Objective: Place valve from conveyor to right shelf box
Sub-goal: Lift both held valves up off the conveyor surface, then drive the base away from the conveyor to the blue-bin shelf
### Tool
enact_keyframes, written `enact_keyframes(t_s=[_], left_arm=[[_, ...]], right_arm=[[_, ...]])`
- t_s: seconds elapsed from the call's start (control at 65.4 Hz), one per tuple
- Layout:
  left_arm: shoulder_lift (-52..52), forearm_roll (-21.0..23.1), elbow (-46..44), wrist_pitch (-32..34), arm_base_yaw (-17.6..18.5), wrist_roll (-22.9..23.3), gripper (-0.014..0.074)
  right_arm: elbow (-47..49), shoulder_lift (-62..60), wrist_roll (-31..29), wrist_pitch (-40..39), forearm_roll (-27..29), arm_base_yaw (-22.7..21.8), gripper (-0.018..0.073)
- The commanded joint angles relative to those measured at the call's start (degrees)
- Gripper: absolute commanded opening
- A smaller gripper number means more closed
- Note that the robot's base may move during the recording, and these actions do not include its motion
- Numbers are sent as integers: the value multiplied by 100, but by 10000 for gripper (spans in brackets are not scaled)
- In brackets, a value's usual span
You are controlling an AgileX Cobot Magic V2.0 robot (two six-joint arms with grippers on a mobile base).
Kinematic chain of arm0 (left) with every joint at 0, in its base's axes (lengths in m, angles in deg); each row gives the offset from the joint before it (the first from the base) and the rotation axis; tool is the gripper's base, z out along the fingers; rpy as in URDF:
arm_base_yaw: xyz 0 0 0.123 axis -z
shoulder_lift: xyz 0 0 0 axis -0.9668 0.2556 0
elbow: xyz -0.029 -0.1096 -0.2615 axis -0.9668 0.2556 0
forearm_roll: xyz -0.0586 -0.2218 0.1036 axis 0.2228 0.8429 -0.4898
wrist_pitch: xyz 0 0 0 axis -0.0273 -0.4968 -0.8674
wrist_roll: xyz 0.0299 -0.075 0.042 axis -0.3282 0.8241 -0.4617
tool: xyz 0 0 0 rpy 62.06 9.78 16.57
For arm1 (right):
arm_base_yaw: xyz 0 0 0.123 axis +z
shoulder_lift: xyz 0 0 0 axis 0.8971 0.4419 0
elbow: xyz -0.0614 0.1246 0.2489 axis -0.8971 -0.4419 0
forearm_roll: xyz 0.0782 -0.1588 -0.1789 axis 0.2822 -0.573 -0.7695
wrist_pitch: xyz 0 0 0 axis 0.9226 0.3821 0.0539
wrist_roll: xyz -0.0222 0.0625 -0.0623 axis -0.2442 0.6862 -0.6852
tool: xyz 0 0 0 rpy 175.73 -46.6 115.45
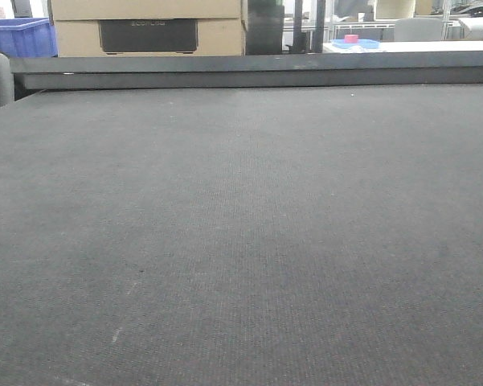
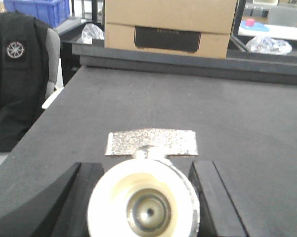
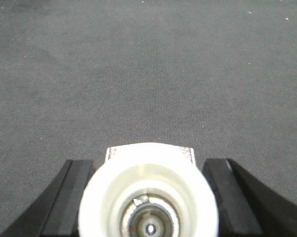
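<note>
Valve held between left jaws; second valve between right jaws.

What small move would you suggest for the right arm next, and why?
Probably a short, straight lift. The right gripper has its jaws tight against both sides of the valve, so it looks gripped, above the conveyor. A shelf box shows behind the conveyor, so rising clear of the conveyor first seems safest before swinging right.

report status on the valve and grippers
Left gripper around valve, grip unclear. Right gripper around second valve, same. Conveyor: nothing in the way.
</note>
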Motion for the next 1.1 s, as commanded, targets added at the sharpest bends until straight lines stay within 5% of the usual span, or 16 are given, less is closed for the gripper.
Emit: enact_keyframes(t_s=[0.0, 1.086], left_arm=[[-87, 46, -29, 333, -7, 9, -111], [-87, 46, -29, 333, -7, 9, -111]], right_arm=[[33, -62, -28, -462, -38, 3, -162], [33, -62, -28, -489, -38, 3, -162]])
